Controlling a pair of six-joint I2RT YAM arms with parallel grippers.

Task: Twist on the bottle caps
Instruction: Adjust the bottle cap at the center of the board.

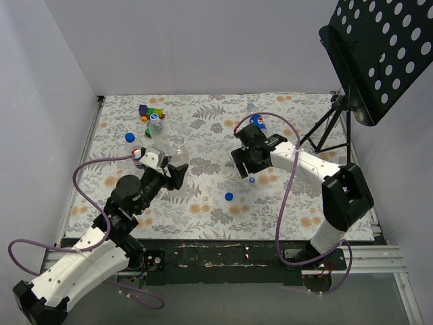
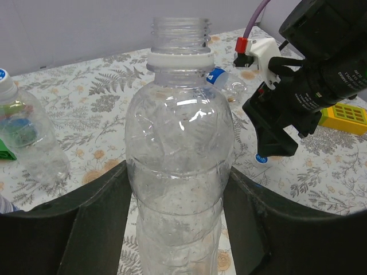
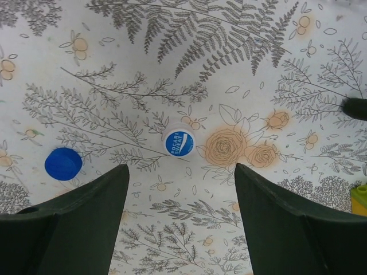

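Observation:
My left gripper (image 1: 176, 173) (image 2: 179, 172) is shut on a clear unlabelled bottle (image 1: 178, 152) (image 2: 179, 143), held upright, its threaded neck (image 2: 179, 31) open with no cap. My right gripper (image 1: 248, 168) (image 3: 180, 172) is open and empty, pointing down just above a white cap with a blue Pocari Sweat top (image 3: 178, 142) (image 1: 252, 179) (image 2: 261, 158) on the table. A plain blue cap (image 3: 63, 163) (image 1: 229, 197) lies to its left. Another blue cap (image 1: 129, 137) is on a standing bottle at the far left. A Pepsi bottle (image 1: 257, 121) lies behind the right gripper.
A Pepsi-labelled bottle (image 1: 139, 158) stands by my left wrist. A capped bottle (image 1: 157, 123) (image 2: 26, 134) stands beside multicoloured toy blocks (image 1: 146, 112). A black music stand (image 1: 379, 54) on a tripod (image 1: 330, 125) stands at the back right. Walls close the left and back.

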